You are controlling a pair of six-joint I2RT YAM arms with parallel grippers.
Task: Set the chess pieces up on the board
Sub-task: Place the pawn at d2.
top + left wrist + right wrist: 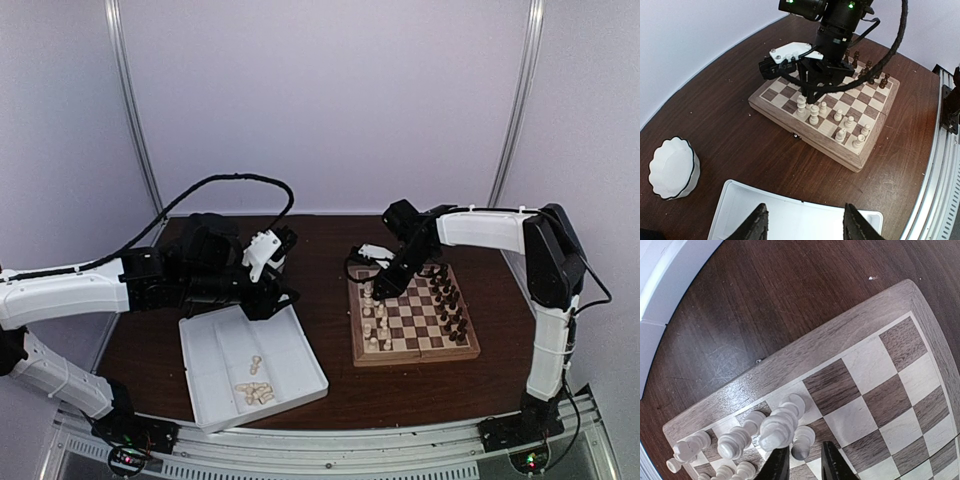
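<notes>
1. The right gripper (pixel 804 457) is down at the board (pixel 880 305), its jaws a little apart. A cream pawn (pixel 802 437) stands between the fingertips, and the pads look just clear of it.
2. That pawn stands on the board just beside a tight cluster of taller cream pieces (pixel 775 425), near the edge of the board that faces the white divided tray (pixel 215 345).
3. The dark pieces (pixel 452 300) line the opposite edge of the board, and the middle squares are bare.
4. The left gripper (pixel 807 220) hangs over the tray with its jaws wide apart and nothing between them.
5. Several loose cream pieces (pixel 255 392) lie in a near compartment of the tray.
6. A white fluted cup (pixel 672 167) stands on the dark wooden table (pixel 730 115), well apart from the board.
</notes>
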